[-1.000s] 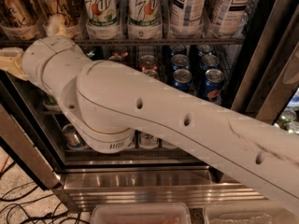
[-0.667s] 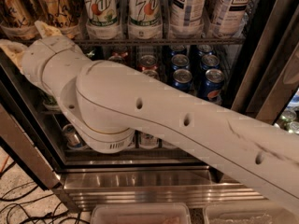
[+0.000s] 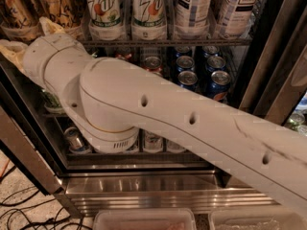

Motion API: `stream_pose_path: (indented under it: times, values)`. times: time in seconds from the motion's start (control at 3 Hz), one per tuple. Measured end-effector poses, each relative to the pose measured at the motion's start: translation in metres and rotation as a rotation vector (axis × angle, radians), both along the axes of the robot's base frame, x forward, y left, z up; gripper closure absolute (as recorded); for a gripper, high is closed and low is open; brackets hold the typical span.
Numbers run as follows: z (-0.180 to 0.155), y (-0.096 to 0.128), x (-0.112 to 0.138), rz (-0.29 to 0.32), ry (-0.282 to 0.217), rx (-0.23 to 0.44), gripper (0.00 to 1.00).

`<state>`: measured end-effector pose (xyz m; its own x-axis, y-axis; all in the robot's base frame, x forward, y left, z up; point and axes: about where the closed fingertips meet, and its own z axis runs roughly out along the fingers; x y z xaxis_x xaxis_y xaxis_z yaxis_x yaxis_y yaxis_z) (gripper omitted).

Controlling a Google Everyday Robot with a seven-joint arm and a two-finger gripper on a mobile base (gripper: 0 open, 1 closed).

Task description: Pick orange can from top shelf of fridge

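The orange can (image 3: 58, 5) stands at the upper left of the frame on the top shelf (image 3: 192, 41) of the fridge (image 3: 163, 191). A second copper-coloured can (image 3: 14, 8) with the same dark scribbled lettering stands just to its left at the frame edge, which makes two of that kind in view. To their right on the same rack there are two 7UP cans (image 3: 103, 8) side by side, then two pale tea cans (image 3: 192, 6) reaching toward the upper right. That gives six drinks along the front of this shelf.

The gripper (image 3: 26, 42) is at the upper left, level with the shelf's front rail and right at the bases of the two copper cans. It is partly open, but I cannot tell whether it is gripping anything, nor whether it touches either can. The white arm (image 3: 192, 119) runs from the lower right corner diagonally up to it and covers much of the racks behind.

On the rack below, at least four blue cans (image 3: 188, 78) show right of centre, and two red-topped cans (image 3: 153, 63) peek out above the arm. Three silver cans (image 3: 74, 139) show on the lowest rack. Dark cables (image 3: 19, 210) lie on the floor at the lower left, and two clear plastic tubs (image 3: 144, 219) sit along the bottom edge.
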<state>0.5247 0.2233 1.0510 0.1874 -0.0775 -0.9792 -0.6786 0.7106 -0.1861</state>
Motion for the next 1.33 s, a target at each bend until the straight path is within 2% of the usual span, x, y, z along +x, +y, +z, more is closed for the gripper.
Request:
stream_pose_path:
  times: [0.33,0.67,1.33]
  values:
    - [0.002,0.003,0.005,0.013,0.000,-0.002,0.36]
    - [-0.001,0.011,0.021,0.040,0.005,0.007,0.29]
    - [0.006,0.016,0.037,0.048,-0.023,0.024,0.29]
